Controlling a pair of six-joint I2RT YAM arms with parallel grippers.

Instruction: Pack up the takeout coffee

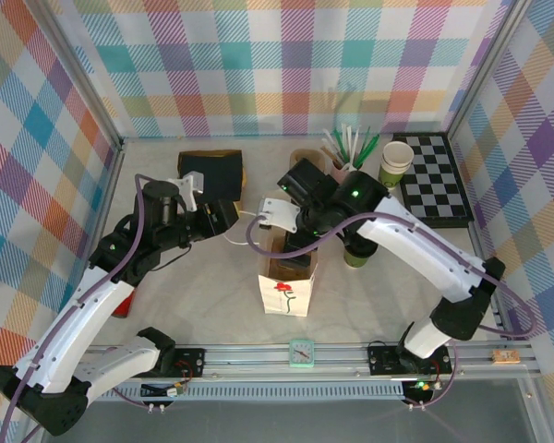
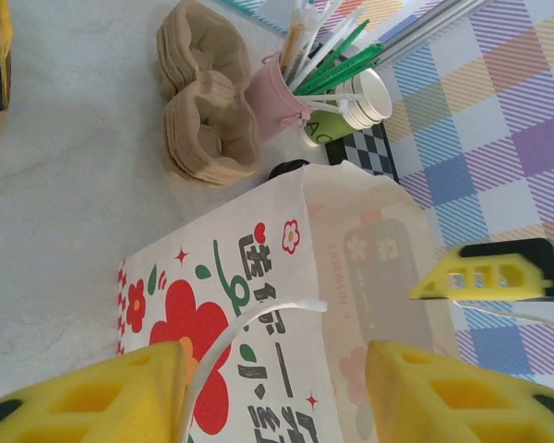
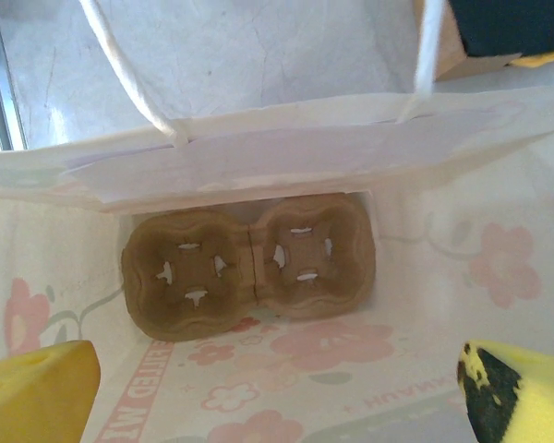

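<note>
Right wrist view has us over the open paper bag [image 3: 499, 268], cup carrier [image 3: 249, 268] at its bottom, right fingers [image 3: 37, 392] and left fingers [image 2: 92, 397] both spread empty, so next we must grasp the takeout coffee [image 1: 355, 257], seemingly on the worktop [image 1: 212, 300] just right of the bag, upright.

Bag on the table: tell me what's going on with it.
The right gripper hangs over the open bag, jaws open and empty; a cup carrier lies at its bottom. The left gripper, jaws apart, is at the bag's handle. The coffee stands outside the bag, not yet packed.
</note>
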